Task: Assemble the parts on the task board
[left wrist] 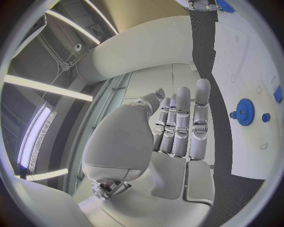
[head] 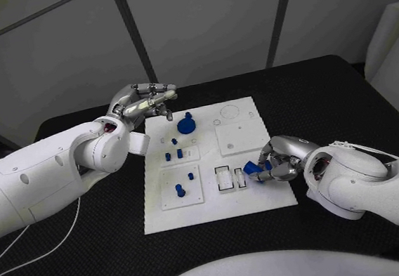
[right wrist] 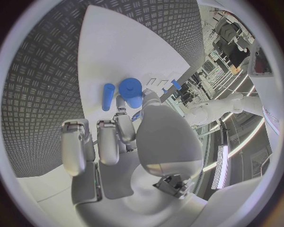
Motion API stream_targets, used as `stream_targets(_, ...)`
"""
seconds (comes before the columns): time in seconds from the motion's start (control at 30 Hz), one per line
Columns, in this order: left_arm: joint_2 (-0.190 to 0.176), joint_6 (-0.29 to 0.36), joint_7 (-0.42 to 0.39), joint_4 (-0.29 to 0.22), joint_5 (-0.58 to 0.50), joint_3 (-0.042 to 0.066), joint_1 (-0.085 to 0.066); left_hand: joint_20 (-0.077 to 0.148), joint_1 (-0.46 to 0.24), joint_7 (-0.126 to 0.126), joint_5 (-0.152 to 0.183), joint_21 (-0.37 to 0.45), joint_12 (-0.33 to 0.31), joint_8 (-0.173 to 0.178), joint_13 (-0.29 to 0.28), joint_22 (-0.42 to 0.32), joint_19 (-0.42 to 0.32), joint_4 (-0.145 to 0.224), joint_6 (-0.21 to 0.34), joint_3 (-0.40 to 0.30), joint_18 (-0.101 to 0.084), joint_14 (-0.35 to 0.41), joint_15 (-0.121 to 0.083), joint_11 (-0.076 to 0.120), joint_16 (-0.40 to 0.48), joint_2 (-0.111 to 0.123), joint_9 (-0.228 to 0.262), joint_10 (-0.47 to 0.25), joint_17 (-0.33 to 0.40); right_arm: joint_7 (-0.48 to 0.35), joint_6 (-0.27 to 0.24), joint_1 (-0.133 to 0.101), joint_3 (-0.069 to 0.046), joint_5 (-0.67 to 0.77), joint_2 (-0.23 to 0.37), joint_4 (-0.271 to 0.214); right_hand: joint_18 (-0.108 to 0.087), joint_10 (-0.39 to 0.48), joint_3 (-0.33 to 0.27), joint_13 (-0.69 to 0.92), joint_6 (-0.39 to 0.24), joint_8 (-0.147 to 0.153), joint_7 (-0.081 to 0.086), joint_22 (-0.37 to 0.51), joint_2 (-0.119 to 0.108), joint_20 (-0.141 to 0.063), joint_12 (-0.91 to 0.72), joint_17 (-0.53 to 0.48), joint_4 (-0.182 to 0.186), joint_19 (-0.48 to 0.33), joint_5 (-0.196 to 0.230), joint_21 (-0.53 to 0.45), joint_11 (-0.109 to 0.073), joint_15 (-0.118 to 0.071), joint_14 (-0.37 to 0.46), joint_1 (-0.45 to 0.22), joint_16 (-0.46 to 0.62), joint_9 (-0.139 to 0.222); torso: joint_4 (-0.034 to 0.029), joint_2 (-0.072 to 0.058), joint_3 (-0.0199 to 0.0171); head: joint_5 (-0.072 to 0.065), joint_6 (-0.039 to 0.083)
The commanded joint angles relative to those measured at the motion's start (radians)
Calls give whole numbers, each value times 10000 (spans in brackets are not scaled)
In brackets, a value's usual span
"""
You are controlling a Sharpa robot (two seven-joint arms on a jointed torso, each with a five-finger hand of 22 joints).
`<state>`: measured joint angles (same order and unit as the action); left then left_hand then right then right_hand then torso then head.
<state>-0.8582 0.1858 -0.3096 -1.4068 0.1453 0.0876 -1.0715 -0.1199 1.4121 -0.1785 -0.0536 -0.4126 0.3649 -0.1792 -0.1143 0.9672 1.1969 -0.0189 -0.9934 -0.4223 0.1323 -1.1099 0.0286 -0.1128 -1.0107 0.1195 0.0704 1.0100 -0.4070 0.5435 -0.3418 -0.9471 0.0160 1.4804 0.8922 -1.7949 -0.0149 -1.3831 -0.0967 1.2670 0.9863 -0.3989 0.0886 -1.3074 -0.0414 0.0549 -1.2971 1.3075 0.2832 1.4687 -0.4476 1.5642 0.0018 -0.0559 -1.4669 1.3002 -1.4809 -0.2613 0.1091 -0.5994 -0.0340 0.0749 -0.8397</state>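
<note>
Several small blue plastic parts sit on the flat white task board (head: 260, 196), which lies mid-bench on the black textured bench (head: 84, 120). A blue toothed gear (head: 186, 124) with a round hub stands near the board's far middle; in the left wrist view the same gear (left wrist: 245, 111) lies flat on the white plate with a small blue peg (left wrist: 266, 117) just beside it. More short blue pegs (head: 172, 156) stand in the square insert on the board's left half, and others (head: 180, 191) in the nearer square insert. The right hand (head: 277, 161) hovers over the board's right near edge, by two narrow slots (head: 233, 177), pinching a short blue cylindrical part (head: 253, 168); the right wrist view shows this blue cylinder (right wrist: 131, 92) held at the fingertips, with a slimmer blue pin (right wrist: 108, 96) just beside it over the white board. The left hand (head: 143, 103) hovers over the board's far left corner, fingers straight and close together, holding nothing.
</note>
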Motion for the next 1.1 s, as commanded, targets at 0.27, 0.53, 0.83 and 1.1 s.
stream_targets(0.27,19,-110,-41,-12,-22,5,-15,-17,-55,-6,-32,46,47,-38,-11,-15,-75,-7,88,52,488,63,11,14,29,-21,-2,-65,15,-51,-1278,-34,-34,85,168,-738,149,-84,-78,10,118,-89,-105,-2634,166,-87,-47,1190,10,1021,-134,66,-1,-84,-760,82,-97,-110,-24,1,17,-44,61)
stream_targets(0.53,40,-118,-38,-29,-22,5,-16,-17,-55,-6,-32,46,47,-38,-11,-15,-75,-7,88,52,488,63,11,14,29,-21,-2,-65,15,-103,-801,-43,-46,-197,-367,-532,149,-103,-156,36,113,-111,-103,-2634,227,-97,-44,1196,61,1021,-128,66,-4,-91,-761,-45,-100,-142,-28,-12,21,0,78)
stream_targets(0.83,47,-120,-35,-48,-22,5,-19,-17,-55,-6,-32,46,47,-38,-11,-15,-75,-7,88,52,488,63,11,14,29,-21,-2,-65,15,-158,-328,-48,-47,-425,-1040,-53,149,-152,-456,109,118,-179,-125,-2634,424,-109,-25,1206,76,1021,310,66,-15,-99,-759,-492,-104,-241,-18,-14,15,52,57)
stream_targets(1.1,50,-133,-31,-80,-22,6,-20,-17,-55,-6,-32,46,47,-38,-11,-15,-75,-7,88,52,488,63,11,14,29,-21,-2,-65,15,15,81,-51,-47,-458,-1404,317,149,-166,-706,137,247,-343,-202,-2634,535,-141,24,1199,75,1021,482,66,-74,-143,-756,-799,-96,-384,-32,-12,15,105,31)
